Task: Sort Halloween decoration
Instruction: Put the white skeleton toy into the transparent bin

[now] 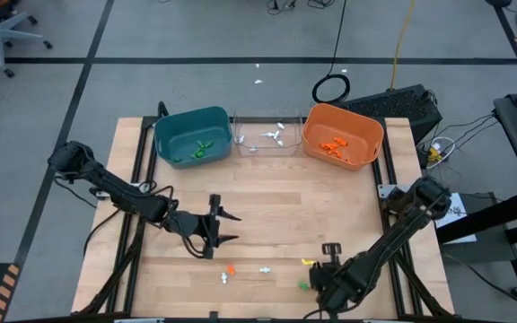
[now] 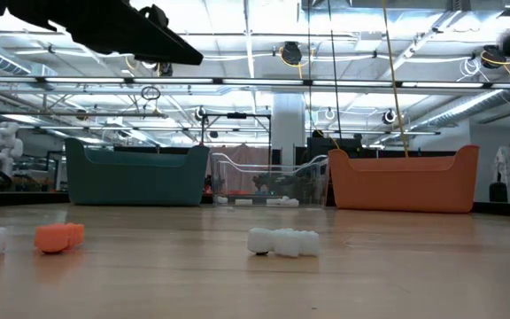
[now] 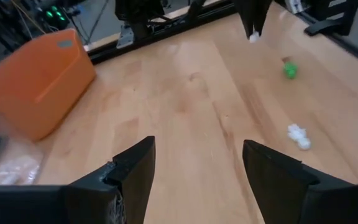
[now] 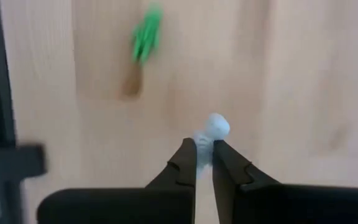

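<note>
Tiny Halloween decoration pieces lie on the wooden table near its front edge: an orange one (image 1: 231, 268), two white ones (image 1: 264, 269) (image 1: 223, 279) and a green one (image 1: 303, 285). My right gripper (image 1: 316, 271) stands over the near right part of the table. It points down and is shut on a small white trinket (image 4: 211, 132). The green piece (image 4: 146, 38) lies on the wood beyond it. My left gripper (image 1: 220, 226) hovers open over the table's middle left, with nothing between its fingers (image 3: 132, 171). My right gripper pinches the white trinket between its two fingertips (image 4: 188, 155), coming from above and pointing down. The trinket's rounded end (image 4: 217, 124) sticks out past the tips. In the left wrist view the trinket (image 3: 253, 37) hangs below the fingers, clear of the table.
Three bins stand in a row along the far edge. They are a teal one (image 1: 193, 135) with green pieces, a clear one (image 1: 267, 136) with white pieces and an orange one (image 1: 342, 135) with orange pieces. Bare wood lies between the bins and the grippers.
</note>
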Motion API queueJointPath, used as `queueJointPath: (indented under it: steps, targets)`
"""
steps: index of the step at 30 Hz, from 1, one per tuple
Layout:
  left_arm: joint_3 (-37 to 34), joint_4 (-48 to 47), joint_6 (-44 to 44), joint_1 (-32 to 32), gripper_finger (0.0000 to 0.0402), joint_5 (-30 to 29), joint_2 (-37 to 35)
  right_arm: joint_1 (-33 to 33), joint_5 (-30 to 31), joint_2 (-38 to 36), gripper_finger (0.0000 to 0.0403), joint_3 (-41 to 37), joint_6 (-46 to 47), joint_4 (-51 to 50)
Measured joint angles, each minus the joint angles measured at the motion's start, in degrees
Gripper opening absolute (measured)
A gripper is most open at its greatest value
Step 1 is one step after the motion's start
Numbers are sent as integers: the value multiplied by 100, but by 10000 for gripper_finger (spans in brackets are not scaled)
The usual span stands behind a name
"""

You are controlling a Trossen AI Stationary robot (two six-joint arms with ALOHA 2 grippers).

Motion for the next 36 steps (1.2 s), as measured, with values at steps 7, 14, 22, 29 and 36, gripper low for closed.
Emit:
queueJointPath:
  steps: [7, 14, 22, 29, 36]
  targets:
    - [4, 150, 511, 7, 240, -330, -2, -202, 1777, -790, 3, 2, -1478, 465]
    - [4, 284, 943, 117, 240, -339, -2, -719, 2650, -1504, 3, -50, -2986, 1006]
    - [4, 290, 1267, 353, 240, -339, -2, -1617, 2669, -2345, 3, -1680, -4615, 3805]
    - [4, 290, 1275, 559, 240, -339, -2, -2737, 708, -2692, 4, -3587, -5775, 8157]
    - [4, 288, 1267, 644, 240, -338, -2, -3530, -984, -2466, 4, -4442, -5647, 10213]
